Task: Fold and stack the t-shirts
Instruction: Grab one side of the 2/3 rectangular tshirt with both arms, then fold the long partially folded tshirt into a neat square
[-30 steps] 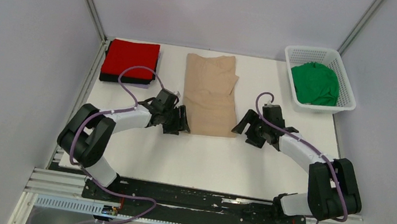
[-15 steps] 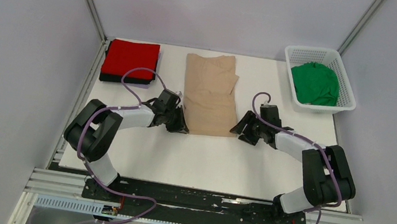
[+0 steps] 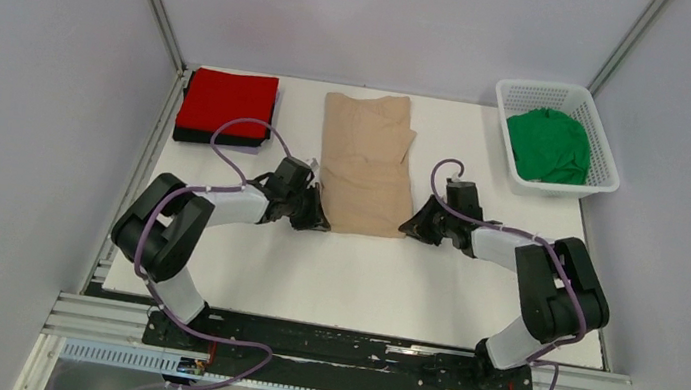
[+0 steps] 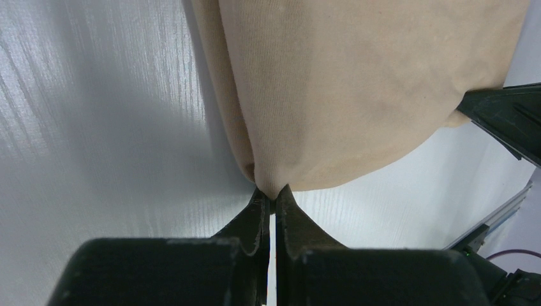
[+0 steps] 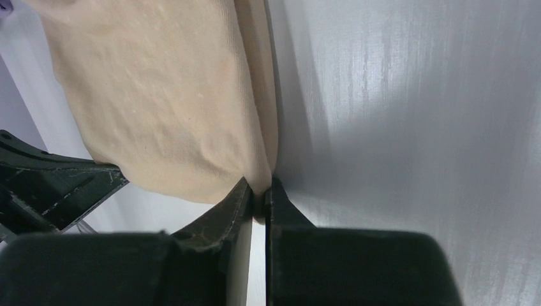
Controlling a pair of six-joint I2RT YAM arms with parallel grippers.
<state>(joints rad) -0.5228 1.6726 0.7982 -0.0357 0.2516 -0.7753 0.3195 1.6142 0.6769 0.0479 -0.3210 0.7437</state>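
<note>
**Both tools pinch the near hem of the beige shirt**

At the far left corner of the tabletop [image 3: 361, 278], a folded red t-shirt [image 3: 227, 102] lies on a black t-shirt [image 3: 217, 141]. The left tool [image 4: 273, 197] has its jaws closed on the near left corner of the beige t-shirt [image 3: 366, 162], with a nub of cloth caught between the tips. This shirt lies mid-tabletop as a narrow strip. Its long axis runs from the near edge toward the far edge, so all of it stretches away from both tools. The right tool [image 5: 260, 191] is closed likewise on the near right corner. Each arm is nearest its own corner. The next fold probably means carrying this near hem toward the far edge, with both tools kept level. At the far right corner, a green t-shirt [image 3: 548, 144] sits crumpled in the white basket [image 3: 603, 168].
</note>
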